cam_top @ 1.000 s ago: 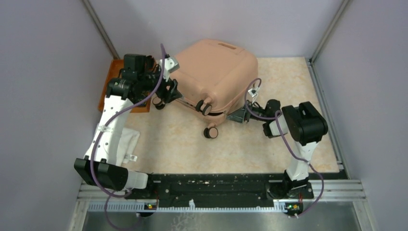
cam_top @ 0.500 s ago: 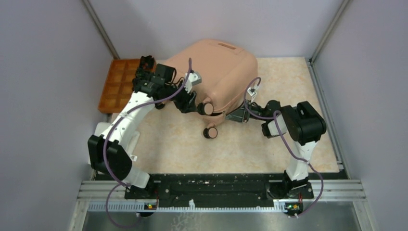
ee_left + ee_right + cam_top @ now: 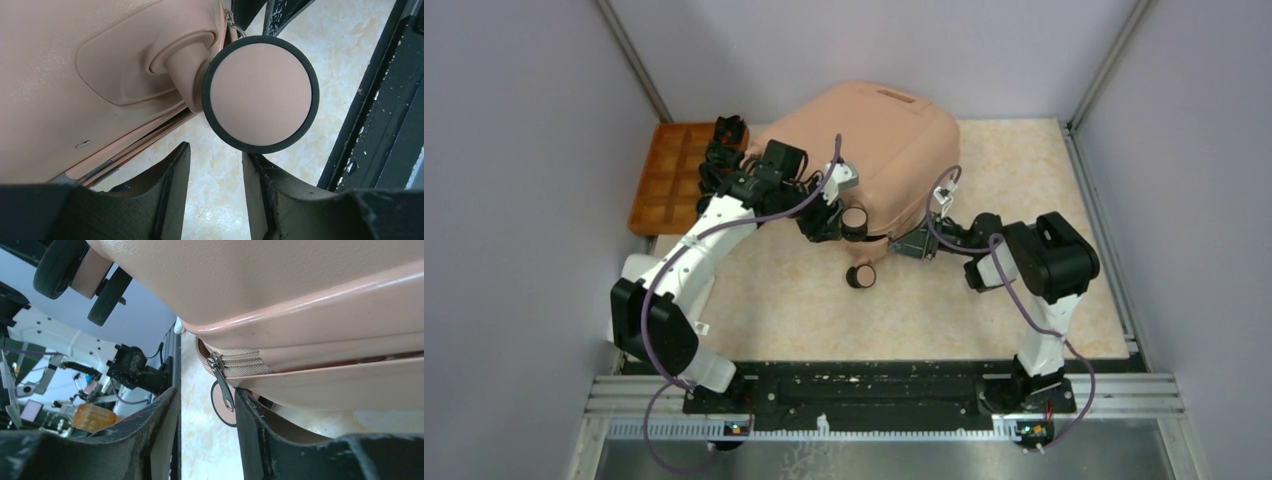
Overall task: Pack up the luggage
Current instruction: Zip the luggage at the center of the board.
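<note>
The peach-pink luggage (image 3: 879, 140) lies at the back of the table with its lid down and its wheels toward me. My left gripper (image 3: 832, 224) is at the near-left corner, just under a black-rimmed pink wheel (image 3: 261, 94). Its jaws (image 3: 215, 151) are open, with only bare table between them. My right gripper (image 3: 912, 243) is at the near-right corner by the zipper seam. It is open (image 3: 206, 392), and the metal zipper pull (image 3: 223, 386) hangs just off the tip of its right finger (image 3: 250, 420), not pinched.
An orange compartmented tray (image 3: 664, 178) sits at the back left against the wall. A second wheel (image 3: 860, 276) rests on the marble table in front of the suitcase. A white cloth (image 3: 696, 292) lies under the left arm. Grey walls close in on both sides.
The left arm swung right to the suitcase's near wheel. The right gripper edged left toward the zipper corner. Both pairs of jaws narrowed.
</note>
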You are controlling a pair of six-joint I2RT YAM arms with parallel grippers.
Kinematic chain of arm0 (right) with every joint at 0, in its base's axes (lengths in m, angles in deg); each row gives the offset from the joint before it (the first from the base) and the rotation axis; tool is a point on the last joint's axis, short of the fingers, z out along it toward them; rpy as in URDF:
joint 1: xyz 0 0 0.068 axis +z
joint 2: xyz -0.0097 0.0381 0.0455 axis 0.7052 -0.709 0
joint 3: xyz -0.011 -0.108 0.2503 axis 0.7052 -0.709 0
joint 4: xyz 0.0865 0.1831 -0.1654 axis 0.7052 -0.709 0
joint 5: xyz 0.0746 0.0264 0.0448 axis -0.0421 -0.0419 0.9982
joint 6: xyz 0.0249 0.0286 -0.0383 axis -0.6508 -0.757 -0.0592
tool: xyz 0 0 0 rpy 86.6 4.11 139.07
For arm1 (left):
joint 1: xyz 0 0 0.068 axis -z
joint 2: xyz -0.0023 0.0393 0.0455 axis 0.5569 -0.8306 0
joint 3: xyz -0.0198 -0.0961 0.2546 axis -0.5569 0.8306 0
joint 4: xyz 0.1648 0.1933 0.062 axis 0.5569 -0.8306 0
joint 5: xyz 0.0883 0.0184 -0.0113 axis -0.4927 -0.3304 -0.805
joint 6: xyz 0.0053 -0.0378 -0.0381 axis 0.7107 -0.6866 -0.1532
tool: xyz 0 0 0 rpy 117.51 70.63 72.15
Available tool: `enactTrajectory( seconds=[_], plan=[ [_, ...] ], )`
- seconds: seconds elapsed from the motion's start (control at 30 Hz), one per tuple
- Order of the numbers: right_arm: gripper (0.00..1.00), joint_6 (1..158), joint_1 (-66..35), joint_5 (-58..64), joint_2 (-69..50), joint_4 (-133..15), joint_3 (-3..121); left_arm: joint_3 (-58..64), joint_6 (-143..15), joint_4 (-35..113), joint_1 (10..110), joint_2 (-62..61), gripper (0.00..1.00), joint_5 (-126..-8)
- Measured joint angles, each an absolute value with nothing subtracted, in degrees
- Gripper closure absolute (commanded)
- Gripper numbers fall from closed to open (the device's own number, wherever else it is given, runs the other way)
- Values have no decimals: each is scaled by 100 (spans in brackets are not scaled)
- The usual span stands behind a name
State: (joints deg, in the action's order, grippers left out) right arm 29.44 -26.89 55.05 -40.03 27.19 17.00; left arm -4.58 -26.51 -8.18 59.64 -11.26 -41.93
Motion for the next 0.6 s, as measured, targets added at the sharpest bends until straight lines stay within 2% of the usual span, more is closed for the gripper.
enactTrajectory(
  seconds=[0.17, 0.6],
  plan=[
    [65, 2743, -2692, 5391, -4073, 2712, 1702, -458, -2583, -820, 6021, -1126, 51, -4335],
    [64, 2349, -2689, 5277, -4270, 2795, 1715, -456, -2524, -772, 6139, -1126, 51, -4632]
  ],
)
